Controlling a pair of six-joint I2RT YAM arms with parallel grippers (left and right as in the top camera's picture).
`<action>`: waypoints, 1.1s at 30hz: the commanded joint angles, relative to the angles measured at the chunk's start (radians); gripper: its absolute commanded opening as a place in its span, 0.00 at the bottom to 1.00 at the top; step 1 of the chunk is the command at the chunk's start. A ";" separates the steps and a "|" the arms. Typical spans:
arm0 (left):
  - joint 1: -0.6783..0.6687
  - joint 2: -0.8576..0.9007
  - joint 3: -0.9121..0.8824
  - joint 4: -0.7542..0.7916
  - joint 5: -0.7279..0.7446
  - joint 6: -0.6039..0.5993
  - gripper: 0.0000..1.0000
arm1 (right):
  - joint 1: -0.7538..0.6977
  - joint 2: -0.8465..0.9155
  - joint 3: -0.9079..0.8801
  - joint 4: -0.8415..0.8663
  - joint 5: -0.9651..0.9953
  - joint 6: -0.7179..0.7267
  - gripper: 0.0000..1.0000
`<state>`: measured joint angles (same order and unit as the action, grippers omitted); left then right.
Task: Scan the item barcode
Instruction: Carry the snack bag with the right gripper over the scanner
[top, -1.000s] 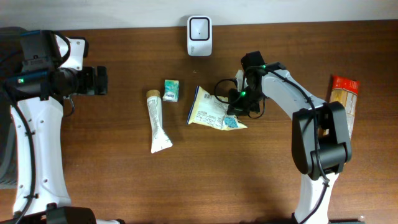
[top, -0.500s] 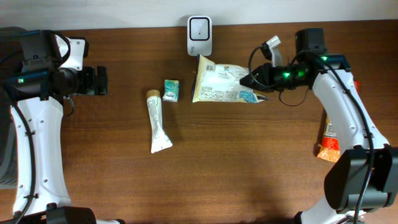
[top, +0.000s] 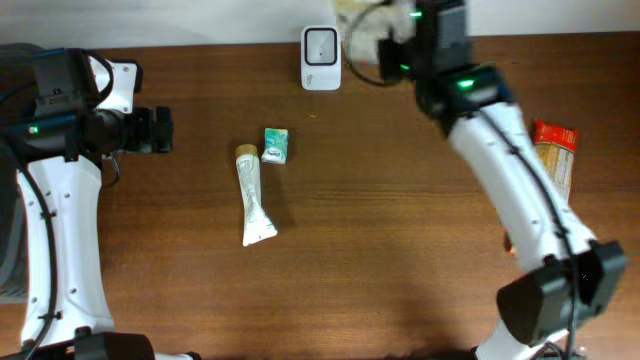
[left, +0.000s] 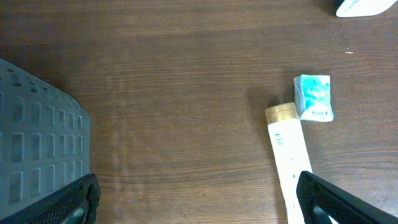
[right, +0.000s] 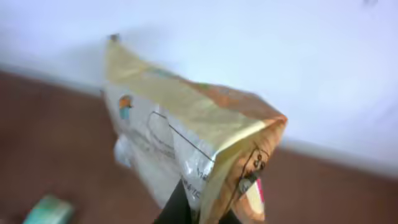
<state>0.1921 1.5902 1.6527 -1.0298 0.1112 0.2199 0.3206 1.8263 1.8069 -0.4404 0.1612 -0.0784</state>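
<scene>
Brown table top (top: 380, 250): bare wood is seen at 6 o'clock, with nothing of the task on it.
White tube (top: 255, 195): it is laid flat at 9 o'clock of the table's middle, with its cap toward the far side.
Teal box (top: 275, 145): it is set just beside the tube's cap, at its 1 o'clock.
Left gripper (top: 155, 130): it is parked out at 9 o'clock, well apart from every item, jaws spread wide and nothing held.
Red packet (top: 555, 150): it is left at 3 o'clock, near the table's edge.
Right gripper (right: 199, 211): it is clenched on one corner of the bag.
Snack bag (right: 186, 124): it is lifted off the table and carried at the far edge, at 1 o'clock of the scanner.
Scanner (top: 320, 45): it is stood at 12 o'clock, against the far edge.
Barcode: it cannot be made out, since the wrist view is blurred.
Risk, grip: only a corner is pinched, so the bag could be swung or slid loose.
Risk, aim: the bag is judged past the scanner, so the code could be missed.
Risk, contact: the scanner could be knocked by the bag.
</scene>
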 joint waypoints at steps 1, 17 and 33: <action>0.001 -0.024 0.001 0.000 -0.004 0.013 0.99 | 0.088 0.089 0.022 0.279 0.446 -0.315 0.04; 0.001 -0.024 0.001 -0.001 -0.004 0.013 0.99 | 0.149 0.459 0.021 0.902 0.522 -1.070 0.04; 0.001 -0.024 0.001 0.000 -0.004 0.013 0.99 | 0.150 0.615 0.021 1.208 0.397 -1.391 0.04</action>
<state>0.1921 1.5875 1.6527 -1.0306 0.1066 0.2199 0.4648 2.4409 1.8111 0.7433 0.5587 -1.4460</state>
